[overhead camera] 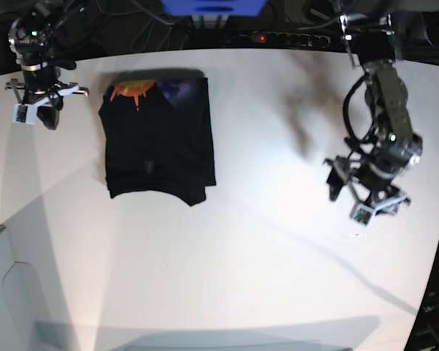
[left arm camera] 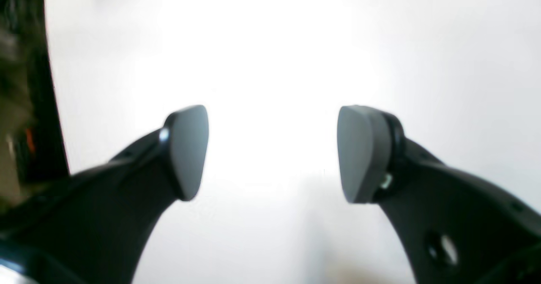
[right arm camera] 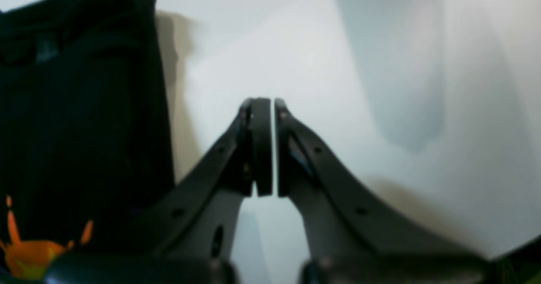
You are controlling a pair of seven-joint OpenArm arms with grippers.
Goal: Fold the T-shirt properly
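Observation:
The black T-shirt [overhead camera: 159, 139] lies folded into a compact rectangle on the white table [overhead camera: 249, 248], left of centre. Its orange-and-purple print [overhead camera: 132, 90] shows along the far edge. My right gripper [right arm camera: 273, 106] is shut with nothing between its pads, hovering just beside the shirt [right arm camera: 80, 127], whose orange print [right arm camera: 29, 250] shows at the lower left. In the base view this gripper [overhead camera: 48, 115] hangs left of the shirt. My left gripper [left arm camera: 272, 153] stands wide open and empty over bare table, far right of the shirt in the base view [overhead camera: 344, 183].
A power strip [overhead camera: 293, 36], cables and a blue object [overhead camera: 212, 7] sit behind the table's far edge. A pale panel [overhead camera: 7, 292] stands at the lower left corner. The table's right edge runs close to the left arm [overhead camera: 384, 95].

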